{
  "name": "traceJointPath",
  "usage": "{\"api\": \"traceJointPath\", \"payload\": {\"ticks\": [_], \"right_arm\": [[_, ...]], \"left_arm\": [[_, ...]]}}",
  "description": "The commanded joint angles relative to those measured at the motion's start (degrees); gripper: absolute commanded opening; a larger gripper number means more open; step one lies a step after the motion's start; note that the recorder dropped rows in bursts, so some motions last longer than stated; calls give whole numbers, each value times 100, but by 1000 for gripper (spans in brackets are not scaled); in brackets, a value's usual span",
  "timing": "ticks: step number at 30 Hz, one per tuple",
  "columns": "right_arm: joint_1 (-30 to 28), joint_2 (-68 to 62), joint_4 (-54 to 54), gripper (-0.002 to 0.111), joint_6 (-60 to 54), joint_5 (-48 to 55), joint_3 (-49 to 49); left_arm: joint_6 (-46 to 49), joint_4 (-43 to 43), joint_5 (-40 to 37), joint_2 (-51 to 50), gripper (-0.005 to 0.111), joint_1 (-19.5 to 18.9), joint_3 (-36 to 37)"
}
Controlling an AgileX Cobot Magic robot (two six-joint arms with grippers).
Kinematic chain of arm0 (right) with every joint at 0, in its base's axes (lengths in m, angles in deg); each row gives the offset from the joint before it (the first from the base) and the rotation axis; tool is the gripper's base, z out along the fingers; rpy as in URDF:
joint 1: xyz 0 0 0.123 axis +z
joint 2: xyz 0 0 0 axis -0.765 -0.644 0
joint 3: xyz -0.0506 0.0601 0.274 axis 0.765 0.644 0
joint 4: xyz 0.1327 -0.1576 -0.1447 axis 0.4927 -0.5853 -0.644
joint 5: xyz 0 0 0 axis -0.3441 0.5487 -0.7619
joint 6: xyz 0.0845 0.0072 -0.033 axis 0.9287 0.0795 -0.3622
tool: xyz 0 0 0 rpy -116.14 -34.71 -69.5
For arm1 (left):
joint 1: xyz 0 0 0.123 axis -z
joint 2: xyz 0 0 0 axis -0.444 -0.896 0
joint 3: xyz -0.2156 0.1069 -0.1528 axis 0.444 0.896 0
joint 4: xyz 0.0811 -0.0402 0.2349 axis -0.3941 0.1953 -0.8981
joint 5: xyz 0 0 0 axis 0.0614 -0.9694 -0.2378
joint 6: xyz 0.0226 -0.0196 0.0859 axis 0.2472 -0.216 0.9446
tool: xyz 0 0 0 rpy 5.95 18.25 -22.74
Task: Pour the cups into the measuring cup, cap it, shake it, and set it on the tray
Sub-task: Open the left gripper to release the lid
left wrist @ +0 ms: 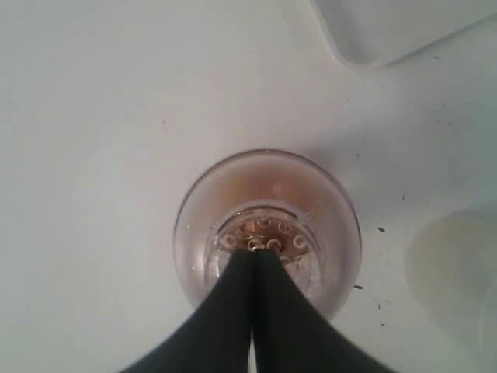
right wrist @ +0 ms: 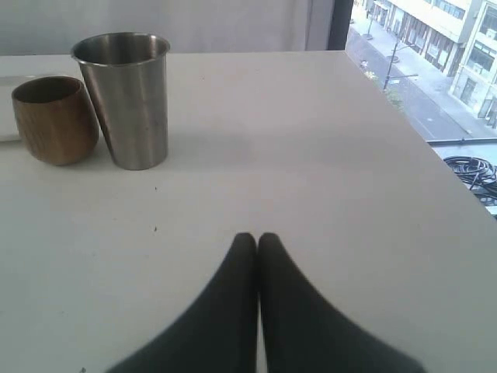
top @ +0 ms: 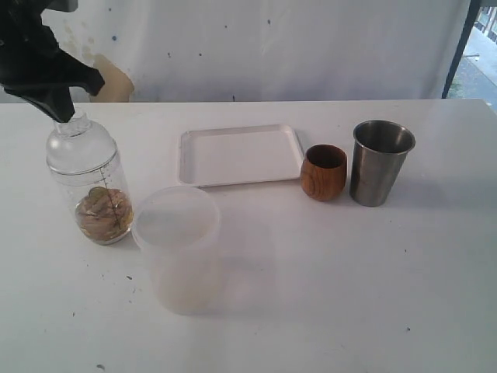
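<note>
The clear measuring cup (top: 89,183) stands at the left of the table with brown contents in its bottom and a clear domed strainer lid on top. My left gripper (top: 66,115) is shut, its tips pressed together right at the top of that lid (left wrist: 268,225), nothing visibly between them. The brown wooden cup (top: 324,172) and the steel tumbler (top: 379,162) stand upright side by side to the right of the white tray (top: 241,155). My right gripper (right wrist: 257,237) is shut and empty, well above bare table, some way short of the tumbler (right wrist: 128,97) and wooden cup (right wrist: 53,119).
A big frosted plastic tub (top: 180,256) stands just in front and right of the measuring cup, nearly touching it. A tray corner (left wrist: 388,31) shows in the left wrist view. The table's right edge (right wrist: 435,148) runs well to the right of the right gripper.
</note>
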Motion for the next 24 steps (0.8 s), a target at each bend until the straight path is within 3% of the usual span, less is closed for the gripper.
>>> {"api": "traceJointPath", "payload": {"ticks": [1, 24], "right_arm": [[25, 26, 8, 0, 4, -20, 15], [25, 26, 8, 0, 4, -20, 15]], "left_arm": [[87, 3, 74, 20, 0, 6, 30], [241, 265, 210, -22, 0, 6, 284]]}}
